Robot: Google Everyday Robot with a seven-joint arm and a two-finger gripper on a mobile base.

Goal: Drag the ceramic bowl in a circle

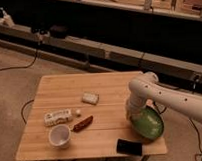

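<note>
The surface (109,82) carried seven loose things. Two were dishes: one ceramic bowl (147,125), green, and one small white cup (60,136), well apart from the bowl on its left in the view. There were two pale packets: a square one (90,98) beyond the bowl and to its left, and a long one (57,117) lying farther left. Between that long packet and the bowl lay one tiny white lump (78,113) and one reddish-brown bar (82,123). One flat black block (129,146) sat just in front of the bowl. One white arm (170,95) reached in, its single hand (130,115) at the bowl's left rim.
</note>
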